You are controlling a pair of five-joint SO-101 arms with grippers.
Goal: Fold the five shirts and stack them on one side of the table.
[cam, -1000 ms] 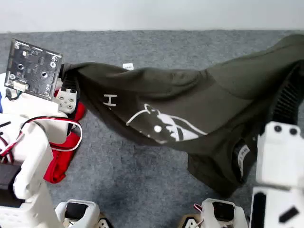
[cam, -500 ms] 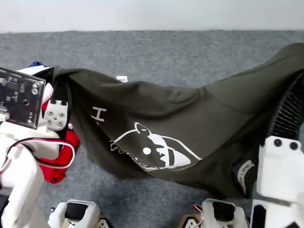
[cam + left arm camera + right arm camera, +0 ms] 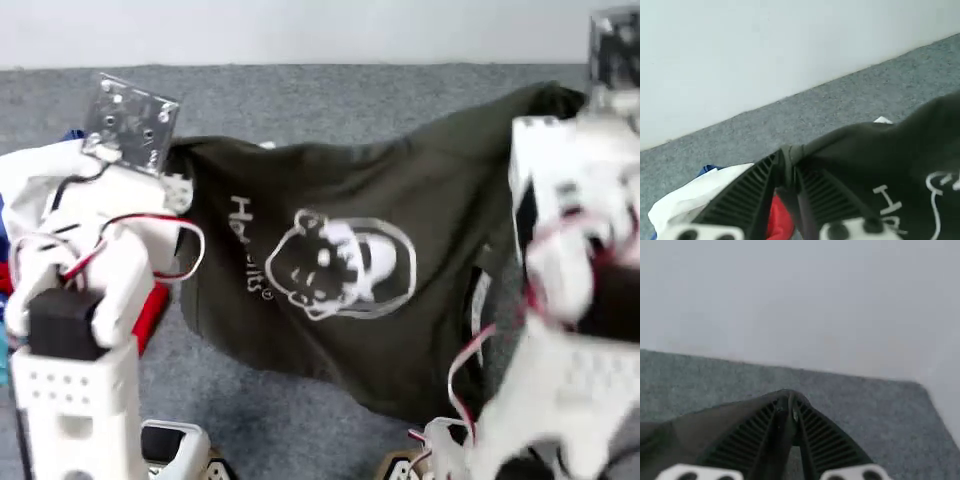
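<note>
Aloft, left claw (image 3: 787,159), right claw (image 3: 789,402), both clamping shirt (image 3: 400,220)

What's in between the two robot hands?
The dark green shirt, stretched from the left gripper to the right gripper, as the high view shows.

The high camera is looking down over the table (image 3: 350,100); both wrist cameras are facing the wall (image 3: 740,50), closely sharing the shirt (image 3: 430,200).

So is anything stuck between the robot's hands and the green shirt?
Nothing visible. The left end effector and the right end effector each pinch an edge of the green shirt directly. Other shirts lie piled beside the left one.
</note>
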